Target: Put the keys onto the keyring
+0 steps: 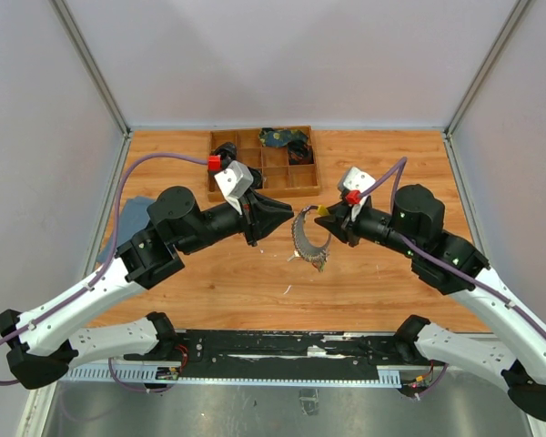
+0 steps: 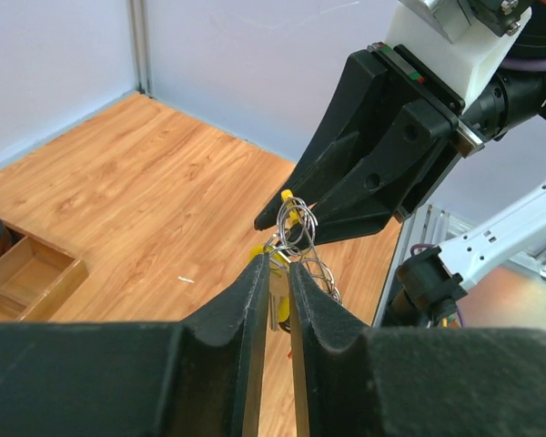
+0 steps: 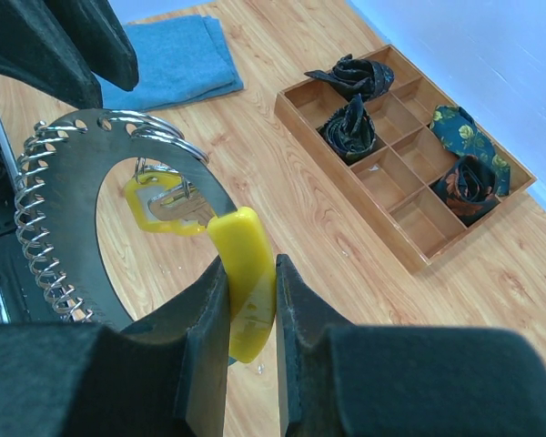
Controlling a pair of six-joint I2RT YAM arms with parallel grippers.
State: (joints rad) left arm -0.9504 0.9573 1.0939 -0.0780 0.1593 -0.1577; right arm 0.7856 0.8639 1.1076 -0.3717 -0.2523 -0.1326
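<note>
The keyring is a curved grey metal band with small wire rings along its edge and a short curved yellow piece. My right gripper is shut on that yellow piece and holds the ring above the table. A silvery key with a yellow head hangs inside the ring. My left gripper is slightly open and empty beside the ring's wire loops. In the top view the fanned keys hang between the left gripper and the right gripper.
A wooden compartment tray with dark rolled cloths stands at the back, and it also shows in the right wrist view. A folded blue cloth lies at the left, and it also shows in the right wrist view. White walls enclose the table.
</note>
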